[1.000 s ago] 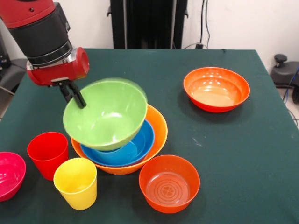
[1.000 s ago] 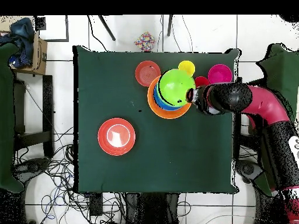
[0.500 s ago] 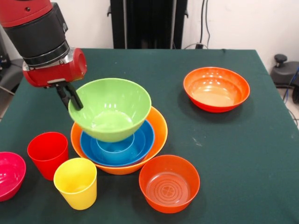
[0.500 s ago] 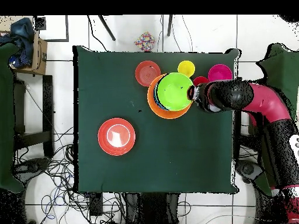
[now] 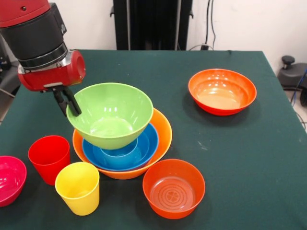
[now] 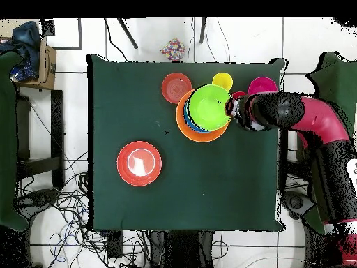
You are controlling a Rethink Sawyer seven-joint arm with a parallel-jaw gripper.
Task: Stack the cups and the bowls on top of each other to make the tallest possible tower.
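My gripper (image 5: 68, 104) is shut on the left rim of the lime green bowl (image 5: 112, 115), which it holds level over the tower. The tower is the pale orange bowl (image 5: 163, 129) with the blue bowl (image 5: 144, 146) nested in it and a light blue piece (image 5: 117, 152) showing in the middle. The green bowl's base is above the blue bowl; whether it touches I cannot tell. In the overhead view the gripper (image 6: 231, 108) is at the green bowl's (image 6: 210, 107) right edge. The red cup (image 5: 49, 158) and yellow cup (image 5: 77, 188) stand upright left of the tower.
A magenta bowl (image 5: 9, 179) sits at the left edge. One red-orange bowl (image 5: 173, 188) lies just in front of the tower, and a wider red-orange bowl (image 5: 222, 91) sits far right. My arm (image 6: 307, 122) reaches in over the table's edge near the cups.
The green bowl was tilted toward the camera; it has levelled out and shifted slightly left with the gripper, staying about as high over the blue bowl.
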